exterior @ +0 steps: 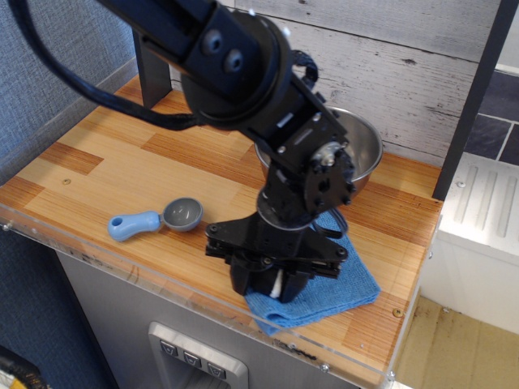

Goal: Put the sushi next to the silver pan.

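The black pincer (pixel 272 279) points down over the near edge of the wooden table (pixel 122 162), its fingers drawn in close around the sushi (pixel 278 285). Only a sliver of the roll's white end shows between the dark fingers, so the pincer appears closed on it, gripping it from both sides. The sushi sits at the near left part of a blue cloth (pixel 332 284), which lies rumpled on the table near its front edge; whether the roll touches the cloth or is held just above it cannot be told.

The silver pan (pixel 365 154) stands farther back, near the whitewashed plank wall, partly hidden behind the robot's wrist. The far corner of the cloth reaches close to the pan. The sushi is apart from the pan, on the near side of it.

To the left of the pincer lies a grey scoop with a blue handle (pixel 158 219), its handle pointing left.
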You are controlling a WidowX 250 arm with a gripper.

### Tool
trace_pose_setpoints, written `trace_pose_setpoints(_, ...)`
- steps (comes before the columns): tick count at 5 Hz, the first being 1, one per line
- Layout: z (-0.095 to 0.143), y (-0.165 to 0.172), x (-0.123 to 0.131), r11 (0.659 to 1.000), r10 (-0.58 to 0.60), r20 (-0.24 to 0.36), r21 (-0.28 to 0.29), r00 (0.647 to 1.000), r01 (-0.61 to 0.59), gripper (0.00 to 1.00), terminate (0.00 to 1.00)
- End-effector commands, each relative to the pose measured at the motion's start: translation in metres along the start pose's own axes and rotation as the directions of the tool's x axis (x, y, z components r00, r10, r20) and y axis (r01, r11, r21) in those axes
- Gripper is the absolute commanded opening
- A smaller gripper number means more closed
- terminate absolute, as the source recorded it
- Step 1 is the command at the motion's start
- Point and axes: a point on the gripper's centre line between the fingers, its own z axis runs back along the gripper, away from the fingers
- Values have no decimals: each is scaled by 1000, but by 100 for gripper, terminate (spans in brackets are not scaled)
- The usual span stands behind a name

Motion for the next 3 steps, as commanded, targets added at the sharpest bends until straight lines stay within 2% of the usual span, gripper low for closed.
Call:
trace_pose_setpoints(1,50,-31,8,996,-15,118,-84,993,25,0,0)
trace_pose_setpoints(2,64,-37,12,996,-32,151,-78,988,44,0,0)
trace_pose_setpoints(3,78,-24,23,997,17,179,-77,984,-3,0,0)
